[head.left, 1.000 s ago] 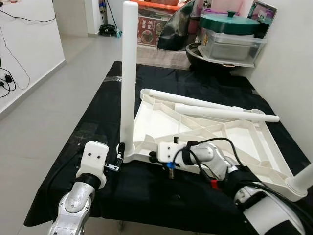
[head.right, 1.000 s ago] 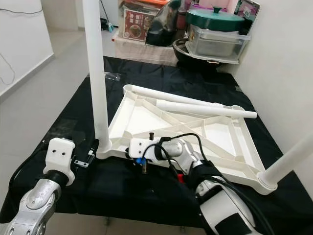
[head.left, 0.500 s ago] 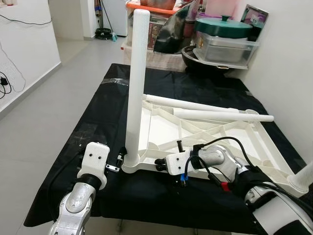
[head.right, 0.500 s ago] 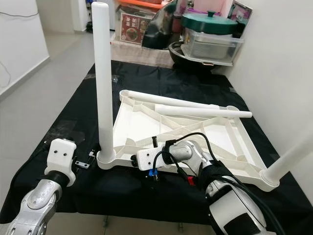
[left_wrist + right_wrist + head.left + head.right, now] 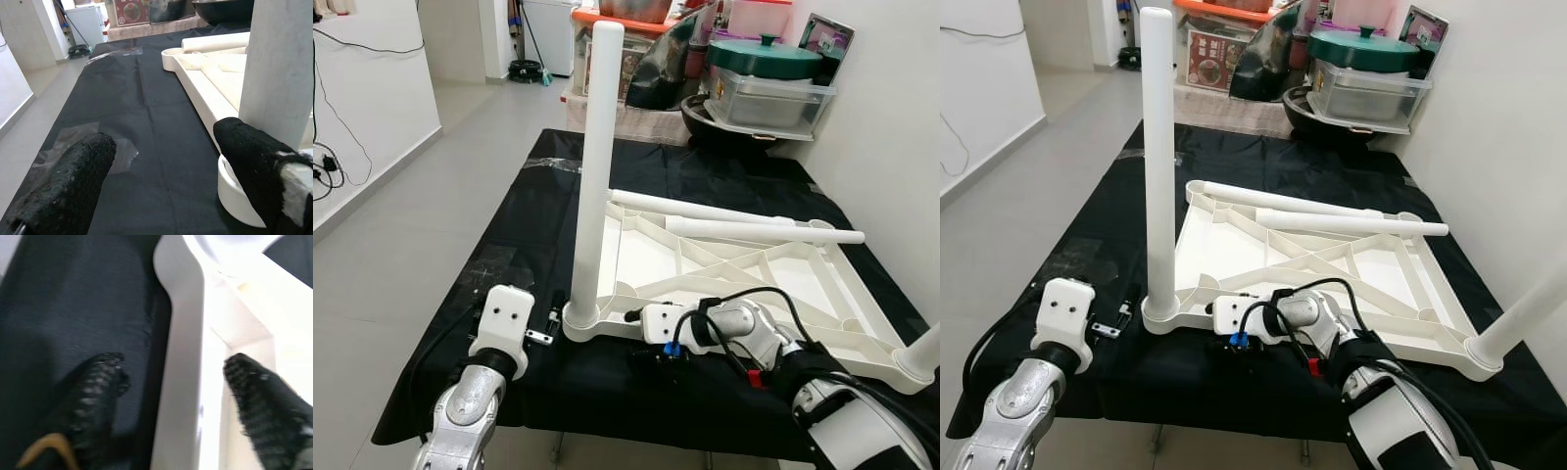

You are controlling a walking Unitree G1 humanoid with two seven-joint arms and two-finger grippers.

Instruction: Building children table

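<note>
A white children's table top (image 5: pixel 646 257) lies upside down on a black-covered table (image 5: pixel 529 245). One white leg (image 5: pixel 597 166) stands upright in its near left corner. A second fitted leg (image 5: pixel 925 352) shows at the near right corner. Two loose legs (image 5: pixel 705 209) (image 5: pixel 764 232) lie across the far side. My left gripper (image 5: pixel 553 319) is open just left of the upright leg's base (image 5: pixel 239 191), one finger (image 5: pixel 254 156) close beside it. My right gripper (image 5: pixel 636 331) is open, its fingers (image 5: pixel 98 382) straddling the table top's near rim (image 5: pixel 178 382).
Past the far end stand storage boxes (image 5: pixel 773 93) with a green-lidded pot (image 5: pixel 766 57), dark pans and a carton. A white wall (image 5: pixel 901 127) runs close along the right. Open grey floor (image 5: pixel 401 225) lies to the left, with cables on the left wall.
The head view has shifted, bringing the upright leg's top into view. My right wrist has rolled, and its raised finger has come down around the near rim. The left arm has stayed put.
</note>
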